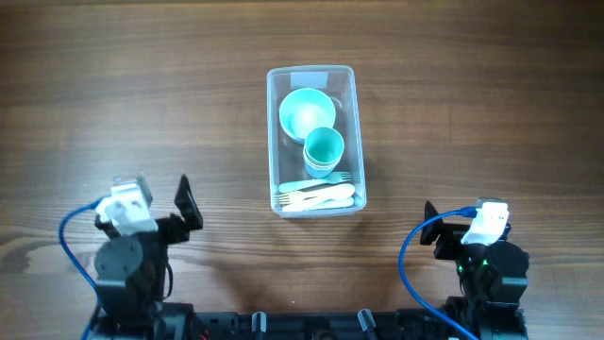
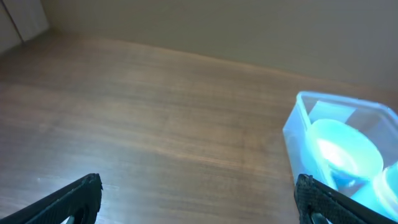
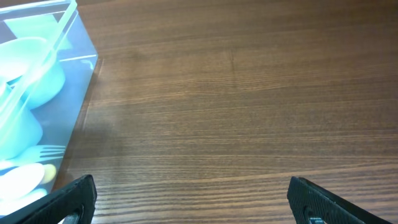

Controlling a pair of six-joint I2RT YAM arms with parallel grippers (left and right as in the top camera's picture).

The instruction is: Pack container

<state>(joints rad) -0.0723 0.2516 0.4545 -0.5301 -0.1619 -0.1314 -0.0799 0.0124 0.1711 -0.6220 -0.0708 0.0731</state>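
Overhead: clear rounded-corner container (image 1: 272,142) on woodgrain table (image 1: 472,113).

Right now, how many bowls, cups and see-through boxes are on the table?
bowl: 1
cup: 1
container: 1
Total: 3
The bowl and cup sit inside the container. The cutlery in there overlaps too much to count, so it is left out.

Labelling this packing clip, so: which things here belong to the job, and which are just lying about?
Job: container; bowl, cup and cutlery, all inside it.
Just there: wooden table.
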